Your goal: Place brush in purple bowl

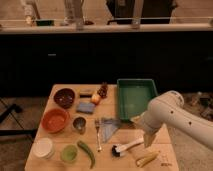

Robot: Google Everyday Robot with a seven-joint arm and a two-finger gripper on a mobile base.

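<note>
The brush [127, 147] lies at the lower right of the surface [107, 162], likely light and stiff. Its slim white handle suits grasping. The gripper [148, 138] hangs open beside it, with the purple bowl [64, 97] at the far left.

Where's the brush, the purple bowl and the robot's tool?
brush [126, 148], camera view, on its white handle.
purple bowl [64, 98], camera view, on its bare inside.
tool [148, 141], camera view, at its tip, over the brush handle.
</note>
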